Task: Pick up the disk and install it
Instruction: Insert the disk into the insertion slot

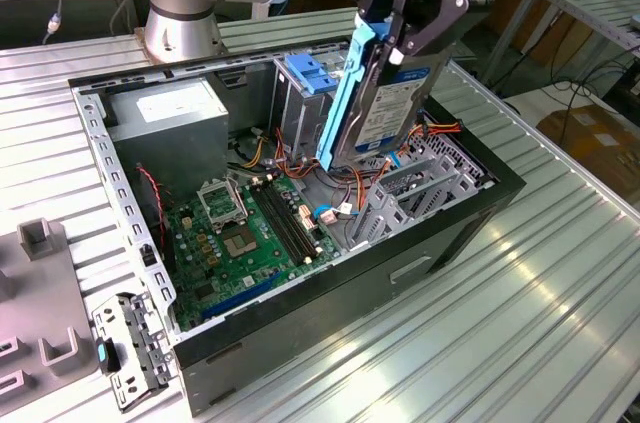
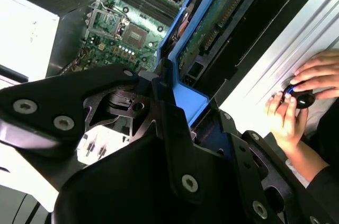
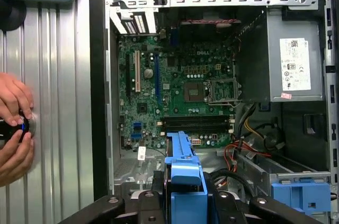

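The black gripper [image 2: 177,94] lies closest to the lens in the second wrist view, its linkage plates cut off by the picture edges. Its jaws are clenched on the upper end of the disk [image 1: 385,108], and the grip covers that end. In the exterior view the disk hangs nearly upright, slightly tilted, over the open computer case [image 1: 90,143], with its blue carrier rail toward the exterior view's left and its labelled grey body toward the right. Its lower end sits near the orange and red cables [image 1: 445,127] and the grey drive cage [image 1: 425,178]; contact with either cannot be determined. The green motherboard [image 1: 250,233] lies on the case floor, with the grey power supply [image 1: 165,118] in the far corner. The pale-blue plastic rail runs along the disk. Outside the case, a perforated bracket [image 1: 125,348] with a blue tab lies on the slatted aluminium table [image 1: 520,283]. In the first wrist view a person's hands [image 3: 13,128], cut off at the picture edge, close round a small dark object that cannot be identified.
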Action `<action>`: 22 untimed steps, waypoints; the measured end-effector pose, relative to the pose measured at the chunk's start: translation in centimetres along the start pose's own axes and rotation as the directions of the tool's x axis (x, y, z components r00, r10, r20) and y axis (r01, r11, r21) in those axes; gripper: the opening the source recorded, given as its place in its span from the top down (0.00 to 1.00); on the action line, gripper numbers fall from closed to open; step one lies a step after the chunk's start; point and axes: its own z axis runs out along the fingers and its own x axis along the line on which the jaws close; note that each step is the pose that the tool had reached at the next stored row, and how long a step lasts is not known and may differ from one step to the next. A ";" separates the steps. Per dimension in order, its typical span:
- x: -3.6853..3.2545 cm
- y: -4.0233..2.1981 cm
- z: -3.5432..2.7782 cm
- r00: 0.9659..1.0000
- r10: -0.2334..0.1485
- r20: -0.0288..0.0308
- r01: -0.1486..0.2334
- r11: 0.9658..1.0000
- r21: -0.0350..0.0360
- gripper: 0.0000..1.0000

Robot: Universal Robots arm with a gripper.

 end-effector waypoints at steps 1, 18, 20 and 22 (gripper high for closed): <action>0.02 -0.29 0.05 1.000 0.000 0.000 0.000 1.000 0.000 0.63; 1.90 -4.23 0.91 1.000 0.000 -0.007 0.000 1.000 0.001 0.63; 2.08 -4.99 1.11 1.000 -0.001 -0.009 0.001 1.000 0.001 0.63; 2.14 -5.78 1.32 1.000 -0.002 -0.011 0.002 1.000 0.001 0.63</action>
